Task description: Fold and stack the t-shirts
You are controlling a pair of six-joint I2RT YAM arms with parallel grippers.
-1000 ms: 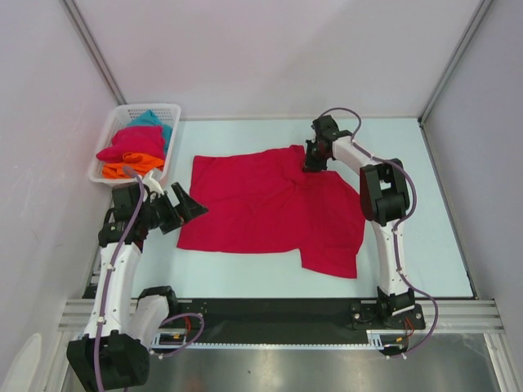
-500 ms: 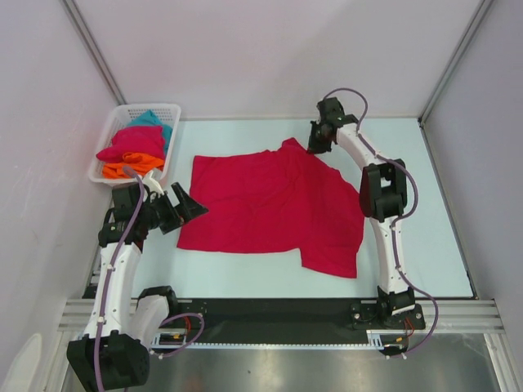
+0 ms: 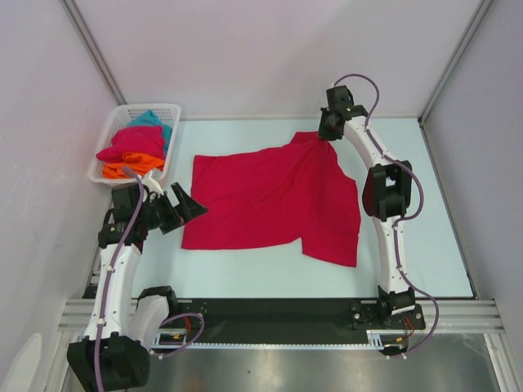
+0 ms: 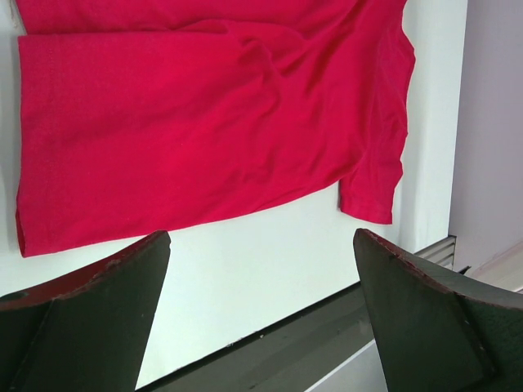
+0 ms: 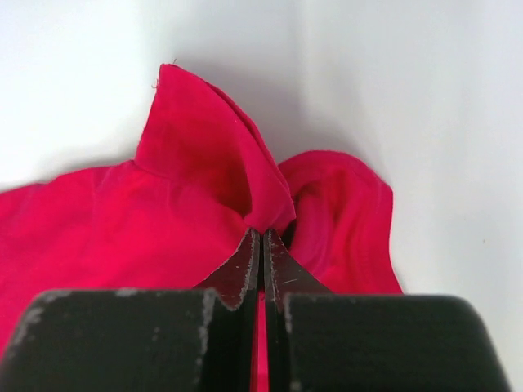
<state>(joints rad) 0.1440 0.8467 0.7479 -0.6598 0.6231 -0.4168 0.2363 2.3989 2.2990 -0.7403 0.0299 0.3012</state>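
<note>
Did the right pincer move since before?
Yes. The right pincer went toward the far edge of the table, slightly rightward, pulling a corner of the crimson t-shirt along.

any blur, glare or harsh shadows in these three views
Top external: even light, sharp, no glare on the crimson t-shirt. Left wrist: shirt crisp, the dark left fingers soft at the bottom. Right wrist: right fingers soft up close, table washed out white, soft shadow behind the pinched fold.

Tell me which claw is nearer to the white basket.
Left. The left claw hangs open just beside the white basket, on its near right side; the right claw is across the table, shut on the far corner of the crimson shirt.
</note>
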